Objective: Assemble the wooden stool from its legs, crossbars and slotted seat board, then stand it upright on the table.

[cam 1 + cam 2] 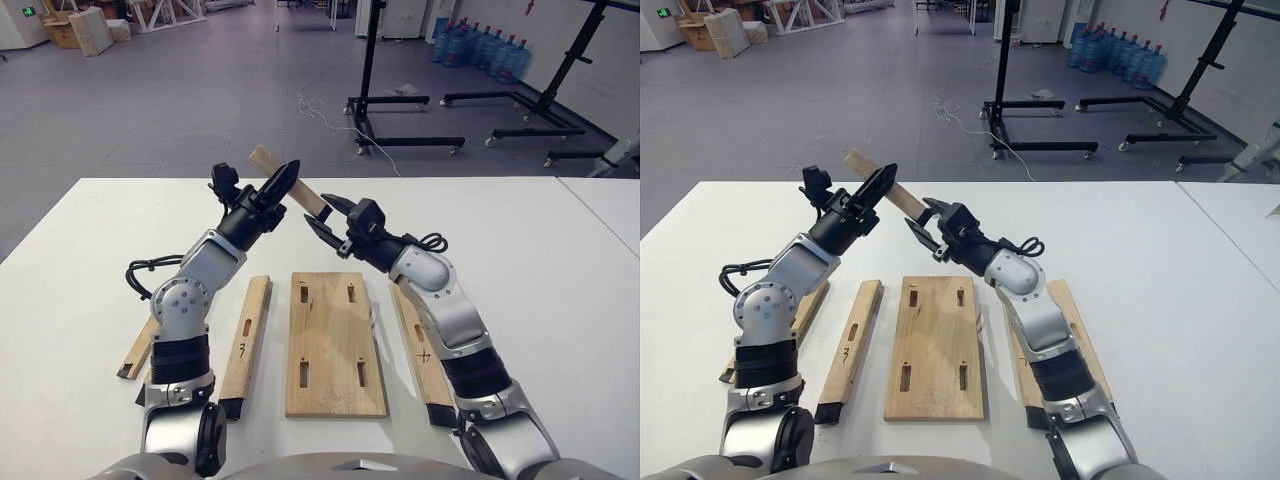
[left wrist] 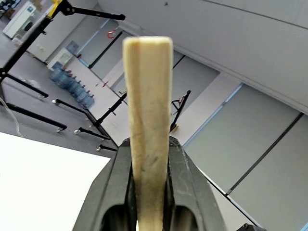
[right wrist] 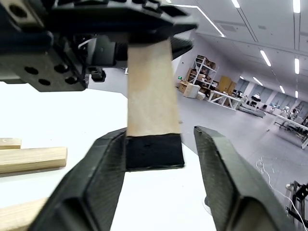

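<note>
My left gripper [image 1: 276,189] is shut on a wooden crossbar [image 1: 264,160] and holds it slanted in the air over the far middle of the white table [image 1: 520,240]. The crossbar's black-capped end [image 3: 154,151] sits between the fingers of my right gripper [image 1: 328,216], which is open around it. The slotted seat board [image 1: 335,340] lies flat at the table's centre. A black-tipped leg [image 1: 248,338] lies just left of the board, and a thinner piece [image 1: 139,347] lies farther left under my left arm. A further wooden piece [image 1: 415,345] lies right of the board, partly hidden by my right arm.
The table's far edge [image 1: 450,179] runs just behind both grippers. Black wheeled stands [image 1: 400,110] and several water bottles [image 1: 480,50] are on the floor beyond. A second white table [image 1: 610,205] adjoins on the right.
</note>
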You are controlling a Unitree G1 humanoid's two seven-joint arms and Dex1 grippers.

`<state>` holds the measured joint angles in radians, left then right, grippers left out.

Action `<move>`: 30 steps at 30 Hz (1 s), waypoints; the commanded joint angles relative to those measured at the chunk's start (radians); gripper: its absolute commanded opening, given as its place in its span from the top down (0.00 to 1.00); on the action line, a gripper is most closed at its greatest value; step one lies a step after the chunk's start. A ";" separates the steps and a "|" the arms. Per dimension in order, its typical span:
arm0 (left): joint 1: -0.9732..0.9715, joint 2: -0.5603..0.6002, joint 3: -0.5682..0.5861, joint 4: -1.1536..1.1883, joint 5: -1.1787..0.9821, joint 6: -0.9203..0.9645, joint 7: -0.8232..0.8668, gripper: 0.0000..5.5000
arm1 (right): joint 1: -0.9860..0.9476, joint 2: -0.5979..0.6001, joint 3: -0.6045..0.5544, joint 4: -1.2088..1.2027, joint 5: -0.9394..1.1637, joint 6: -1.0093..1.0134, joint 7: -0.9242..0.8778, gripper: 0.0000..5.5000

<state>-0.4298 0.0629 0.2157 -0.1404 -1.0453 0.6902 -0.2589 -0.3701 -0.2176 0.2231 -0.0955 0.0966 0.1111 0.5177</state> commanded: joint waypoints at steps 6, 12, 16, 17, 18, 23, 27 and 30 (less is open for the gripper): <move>0.013 0.134 0.079 0.029 0.205 -0.127 0.047 0.93 | 0.034 -0.004 -0.091 -0.096 0.068 0.117 -0.037 0.31; 0.166 0.211 0.145 -0.170 0.242 -0.139 0.066 0.93 | 0.032 0.009 -0.118 -0.128 0.075 0.186 -0.096 0.30; 0.377 0.238 0.104 -0.365 0.346 -0.154 0.086 0.93 | 0.018 0.040 -0.148 -0.117 0.060 0.213 -0.181 0.30; 0.427 0.239 0.101 -0.407 0.370 -0.160 0.094 0.93 | 0.019 0.045 -0.151 -0.123 0.060 0.219 -0.194 0.30; 0.465 0.246 0.089 -0.437 0.403 -0.166 0.097 0.93 | 0.028 0.045 -0.156 -0.137 0.060 0.224 -0.204 0.30; 0.568 0.273 0.086 -0.441 0.502 -0.229 0.046 0.93 | 0.032 0.055 -0.140 -0.143 0.051 0.227 -0.230 0.30; 0.642 0.300 0.052 -0.397 0.559 -0.251 -0.014 0.93 | 0.037 0.063 -0.118 -0.146 0.046 0.225 -0.235 0.30; 0.666 0.311 0.055 -0.374 0.588 -0.284 -0.048 0.93 | 0.052 0.066 -0.111 -0.153 0.043 0.225 -0.244 0.30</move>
<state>0.2183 0.3493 0.2721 -0.5306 -0.4854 0.4367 -0.2767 -0.3340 -0.1537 0.1082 -0.2316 0.1545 0.3250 0.2834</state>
